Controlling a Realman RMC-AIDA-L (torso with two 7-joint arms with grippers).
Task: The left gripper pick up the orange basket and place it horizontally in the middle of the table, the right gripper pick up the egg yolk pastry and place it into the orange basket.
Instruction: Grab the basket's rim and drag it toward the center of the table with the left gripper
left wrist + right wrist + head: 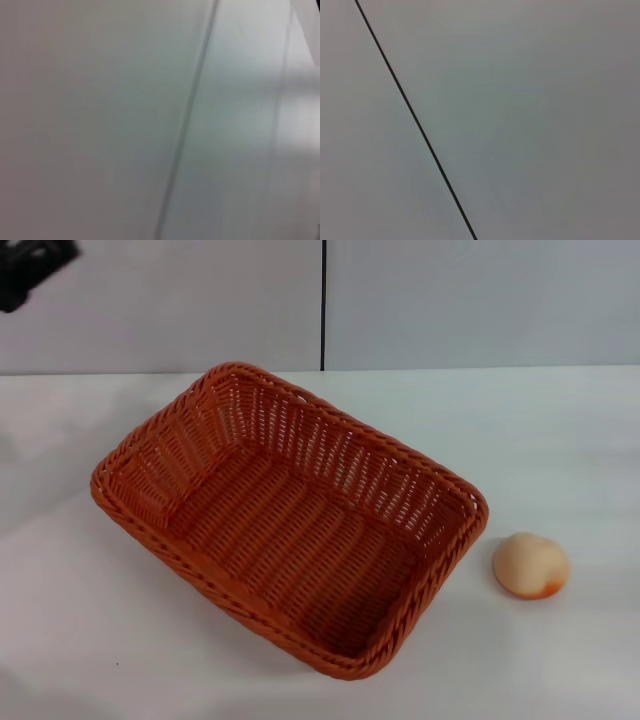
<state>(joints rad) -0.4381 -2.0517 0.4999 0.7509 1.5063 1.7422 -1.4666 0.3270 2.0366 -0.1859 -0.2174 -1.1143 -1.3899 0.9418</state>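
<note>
The orange basket (290, 515) lies empty on the white table (560, 440), turned diagonally, one corner toward the back wall and one toward the front right. To its right, apart from the rim, rests the egg yolk pastry (531, 565), a pale peach bun with an orange patch low on its edge. My left gripper (30, 268) shows only as a black shape in the top left corner, high above the table and well clear of the basket. The right gripper is out of view. Both wrist views show only grey wall with a dark seam.
A grey wall (450, 300) with a vertical dark seam (323, 305) stands behind the table. Bare white tabletop lies left of the basket, in front of it and around the pastry.
</note>
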